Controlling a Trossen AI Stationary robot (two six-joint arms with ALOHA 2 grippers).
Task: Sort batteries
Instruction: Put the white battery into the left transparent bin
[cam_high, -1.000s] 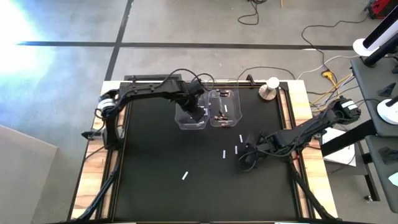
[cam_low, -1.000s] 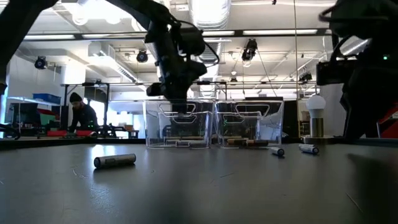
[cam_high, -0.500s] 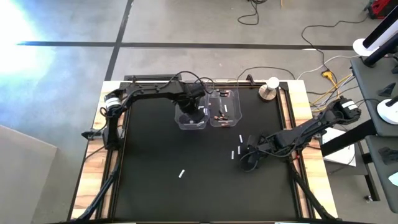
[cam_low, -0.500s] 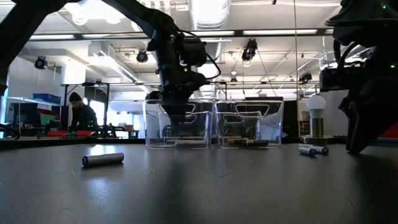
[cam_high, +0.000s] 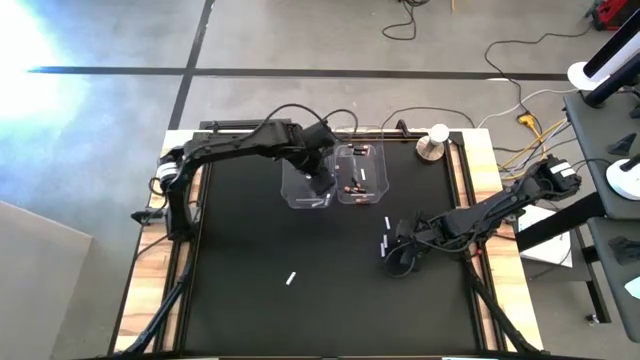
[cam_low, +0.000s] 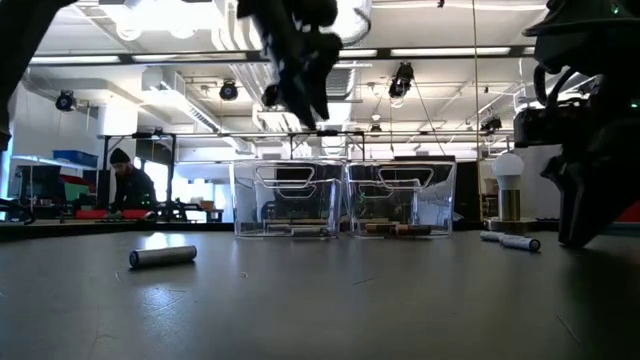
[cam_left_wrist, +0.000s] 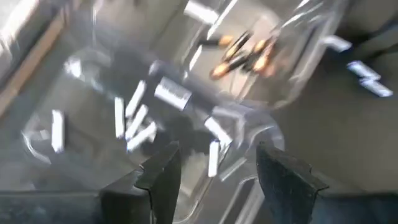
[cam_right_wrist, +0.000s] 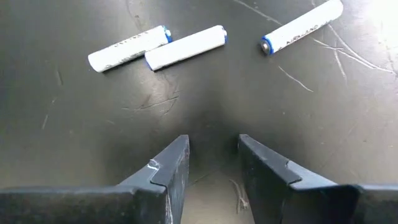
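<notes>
Ahead of the right gripper (cam_right_wrist: 211, 163): three white batteries (cam_right_wrist: 185, 47) on the table (cam_high: 250, 250).
Its fingers stand apart, empty; the left gripper (cam_left_wrist: 211, 167) hangs released above the bins (cam_high: 308, 192).

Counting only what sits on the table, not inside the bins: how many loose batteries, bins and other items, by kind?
loose batteries: 4 (all white; three near the right arm, one alone)
bins: 2 (clear, side by side)
light bulb on a brass base: 1
Total: 7
</notes>
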